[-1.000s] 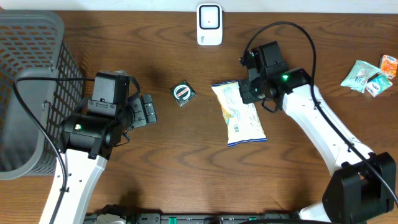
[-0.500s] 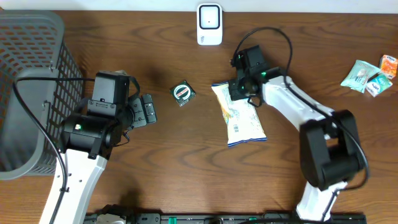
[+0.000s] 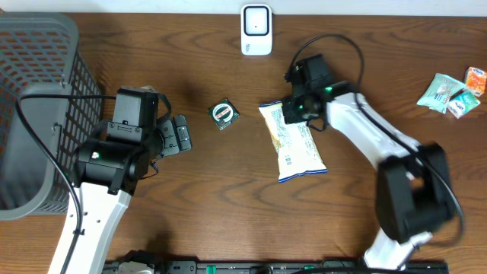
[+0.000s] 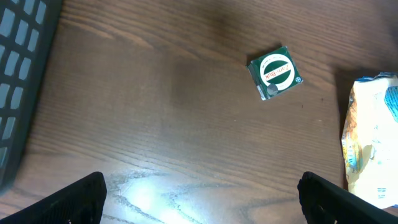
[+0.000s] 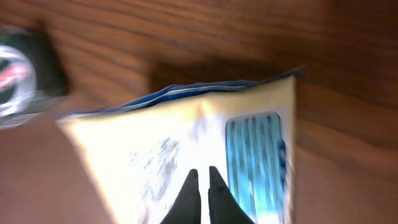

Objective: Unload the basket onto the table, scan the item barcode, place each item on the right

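You find the snack bag [image 3: 293, 141] lying flat on the brown worktop [image 3: 190, 213], long side running away from the right tool [image 5: 203, 174], which stands over the bag's upper end. In the right wrist view, the two fingers of this tool are clenched together, tips side by side, just above the pale printed face of the bag. You cannot tell from the blurred picture whether they pinch any of the film. Just to the right of the fingertips there is a blue striped panel [image 5: 255, 162] on the bag, too blurred to read. The bag's upper seam, with a blue edge, lies beyond the fingertips.

Further out, to the left of the right tool, a small green packet [image 3: 224, 114] with a white round label lies on the worktop, apart from the bag. The white scanner [image 3: 256, 30] stands beyond the right tool at the far edge of the worktop, well apart from the bag.

The left tool [image 4: 200, 180] is released, its fingers spread wide, and nothing sits between them. The green packet is ahead of it and a little to the right, and one edge of the bag shows at its far right. A grey mesh basket [image 3: 38, 91] stands at its left side. Some small packets [image 3: 449, 93] lie far to the right of the right tool, near the worktop's edge.
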`<state>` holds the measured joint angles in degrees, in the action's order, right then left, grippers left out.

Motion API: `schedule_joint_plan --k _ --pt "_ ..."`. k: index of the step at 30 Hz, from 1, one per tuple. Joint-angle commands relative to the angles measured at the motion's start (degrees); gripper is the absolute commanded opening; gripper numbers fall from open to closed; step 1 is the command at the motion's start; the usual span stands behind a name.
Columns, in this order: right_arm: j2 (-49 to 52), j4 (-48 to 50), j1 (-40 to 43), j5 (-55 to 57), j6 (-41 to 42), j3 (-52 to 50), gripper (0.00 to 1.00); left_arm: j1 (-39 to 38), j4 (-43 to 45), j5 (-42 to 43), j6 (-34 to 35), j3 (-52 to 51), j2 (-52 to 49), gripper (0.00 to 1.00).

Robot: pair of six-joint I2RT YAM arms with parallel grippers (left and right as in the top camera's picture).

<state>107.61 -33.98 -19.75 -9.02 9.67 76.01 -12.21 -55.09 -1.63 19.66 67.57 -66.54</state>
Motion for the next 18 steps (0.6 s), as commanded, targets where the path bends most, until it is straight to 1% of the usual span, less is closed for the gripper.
schedule_joint_plan --k 1,5,9,12,14,18 --pt "-8.96 -3.48 0.0 0.09 0.5 0.07 0.05 0.09 0.02 0.11 0.52 0.52 -0.11 0.98" --pt "-11.65 -9.94 -0.46 0.07 -0.31 0.07 0.06 0.09 0.02 0.09 0.52 0.5 -0.11 0.98" --pt "-10.99 -16.9 -0.61 0.07 -0.31 -0.02 0.01 0.09 0.02 0.09 0.52 0.5 -0.11 0.98" --pt "-9.62 -21.09 -0.94 0.09 -0.31 -0.68 0.01 0.09 0.02 0.11 0.52 0.5 -0.11 0.98" --pt "-8.68 -21.75 -1.4 0.07 -0.31 -2.14 0.01 0.09 0.02 0.09 0.52 0.5 -0.11 0.98" --pt "-7.15 -17.88 -2.62 0.07 -0.26 -7.96 0.01 0.09 0.02 0.09 0.52 0.52 -0.11 0.98"
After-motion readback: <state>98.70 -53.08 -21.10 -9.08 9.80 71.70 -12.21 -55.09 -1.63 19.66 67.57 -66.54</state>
